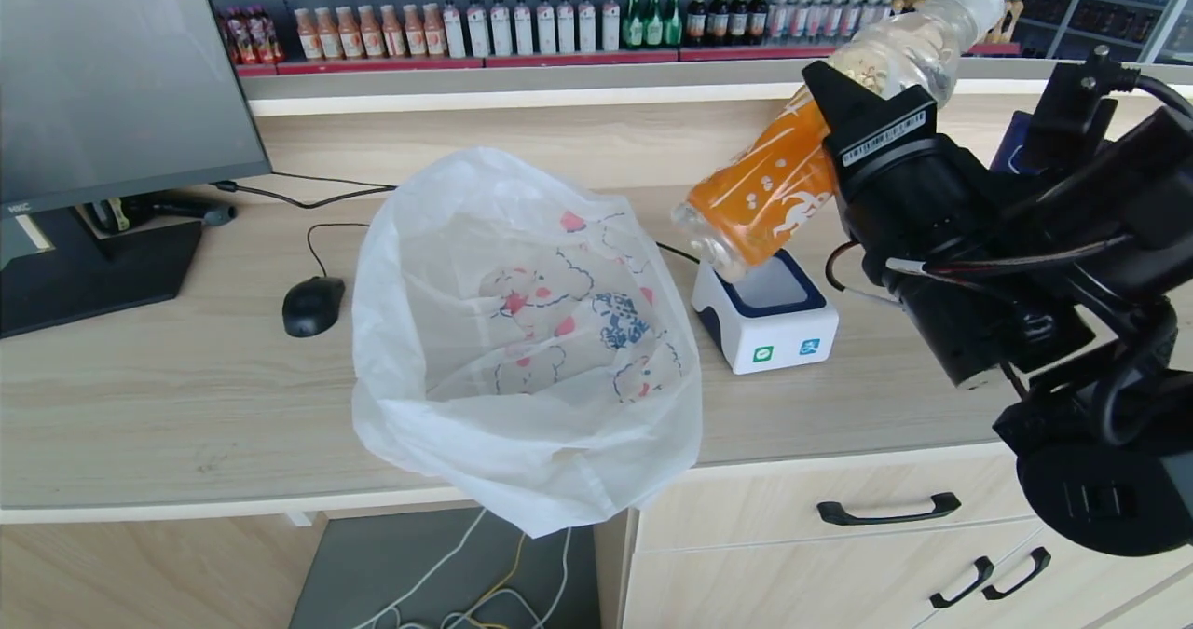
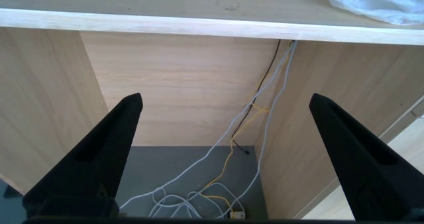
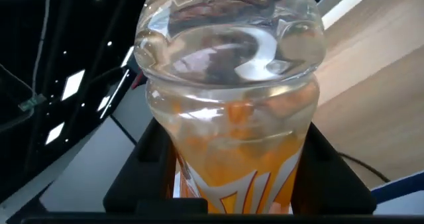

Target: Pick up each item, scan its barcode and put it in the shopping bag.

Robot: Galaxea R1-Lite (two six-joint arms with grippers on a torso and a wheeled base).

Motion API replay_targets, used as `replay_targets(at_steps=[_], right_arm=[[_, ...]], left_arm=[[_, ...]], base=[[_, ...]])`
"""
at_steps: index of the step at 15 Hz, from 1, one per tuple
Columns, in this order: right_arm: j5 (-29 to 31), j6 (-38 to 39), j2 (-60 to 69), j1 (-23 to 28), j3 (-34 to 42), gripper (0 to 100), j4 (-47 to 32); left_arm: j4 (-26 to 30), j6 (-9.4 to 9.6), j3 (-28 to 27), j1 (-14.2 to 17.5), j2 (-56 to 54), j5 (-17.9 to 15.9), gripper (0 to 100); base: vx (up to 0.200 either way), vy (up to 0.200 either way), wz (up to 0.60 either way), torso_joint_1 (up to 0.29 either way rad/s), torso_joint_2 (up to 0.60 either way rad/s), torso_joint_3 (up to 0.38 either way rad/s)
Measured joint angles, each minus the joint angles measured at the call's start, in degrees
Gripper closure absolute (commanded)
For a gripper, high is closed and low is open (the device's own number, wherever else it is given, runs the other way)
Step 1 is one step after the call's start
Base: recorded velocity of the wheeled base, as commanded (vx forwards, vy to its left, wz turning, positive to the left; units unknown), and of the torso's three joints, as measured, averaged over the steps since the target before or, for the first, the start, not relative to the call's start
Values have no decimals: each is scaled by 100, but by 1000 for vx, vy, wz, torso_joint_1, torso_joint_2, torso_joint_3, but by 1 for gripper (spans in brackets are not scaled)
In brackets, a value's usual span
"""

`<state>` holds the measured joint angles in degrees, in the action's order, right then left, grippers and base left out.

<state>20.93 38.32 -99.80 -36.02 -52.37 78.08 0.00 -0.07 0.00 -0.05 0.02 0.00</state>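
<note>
A shop checkout: shelves of bottled drinks (image 1: 559, 25) line the back wall, with a barcode scanner (image 1: 766, 317) and monitor (image 1: 112, 79) on the wooden table (image 1: 186, 396).

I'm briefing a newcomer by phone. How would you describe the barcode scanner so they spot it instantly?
On the wooden counter, look just right of the white shopping bag. The scanner is the small white box beneath the tilted orange bottle, the only thing with a blue-rimmed top window.
</note>
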Motion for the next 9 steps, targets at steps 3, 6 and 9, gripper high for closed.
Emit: replay_targets(at_steps=[3,6,9], right_arm=[[417,818,-59,41,-151,100,-489],[433,1470,-138,166,-206,100,-631],[427,1985,-245,419,-57,100,-656]], left_arm=[[0,0,0,0,0,-2,0],[0,0,0,0,0,0,0],[0,0,0,0,0,0,0]], base=[[0,0,0,0,0,0],[0,0,0,0,0,0],[0,0,0,0,0,0]])
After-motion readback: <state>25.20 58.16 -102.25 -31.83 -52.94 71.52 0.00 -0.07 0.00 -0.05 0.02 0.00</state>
